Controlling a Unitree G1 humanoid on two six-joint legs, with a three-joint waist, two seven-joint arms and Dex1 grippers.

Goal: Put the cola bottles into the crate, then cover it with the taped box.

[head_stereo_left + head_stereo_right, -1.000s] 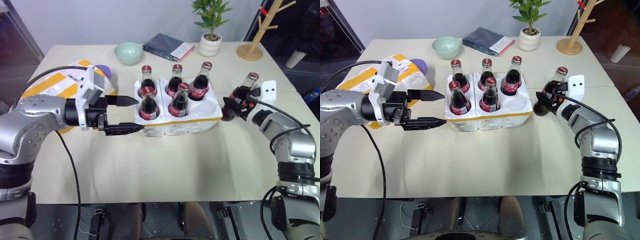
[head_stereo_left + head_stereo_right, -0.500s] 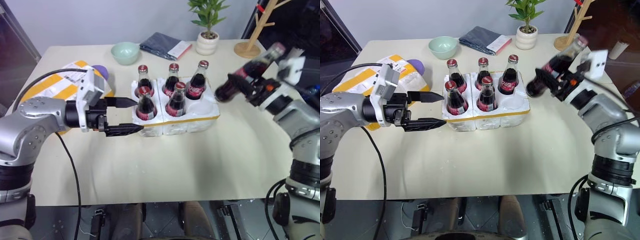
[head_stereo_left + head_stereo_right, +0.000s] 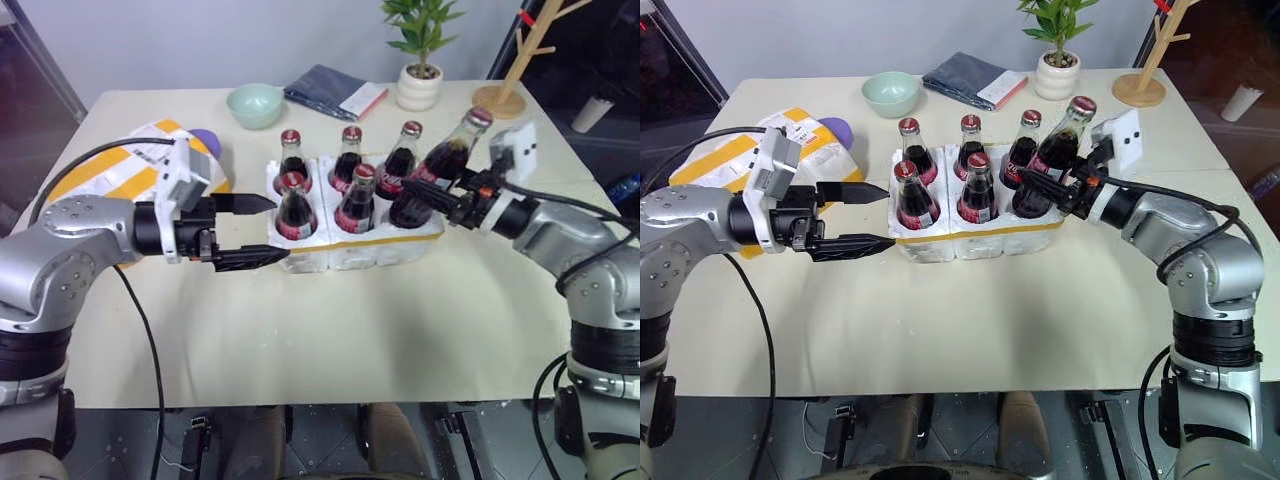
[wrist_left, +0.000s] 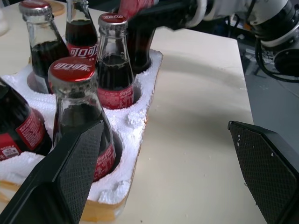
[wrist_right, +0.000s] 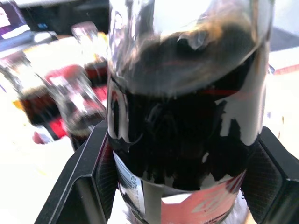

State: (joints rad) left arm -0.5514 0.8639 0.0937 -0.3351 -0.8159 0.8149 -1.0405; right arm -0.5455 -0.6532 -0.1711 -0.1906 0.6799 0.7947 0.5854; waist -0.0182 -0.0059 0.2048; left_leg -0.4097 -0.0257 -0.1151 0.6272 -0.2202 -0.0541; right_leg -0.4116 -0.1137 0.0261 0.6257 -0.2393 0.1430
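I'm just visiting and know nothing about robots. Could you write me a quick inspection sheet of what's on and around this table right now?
Surface: beige table, bare in front.
Job's things: white crate holds five cola bottles; sixth bottle tilted over the last empty well at the crate's right end; taped box lies at the left.
Clutter: green bowl, folded cloth, potted plant, wooden stand.
Grippers: left gripper open beside the crate's left end, holding nothing; right gripper shut on the sixth bottle.
Cables: black cable hangs along the left arm; another on the right arm.
Surroundings: pale wall behind.
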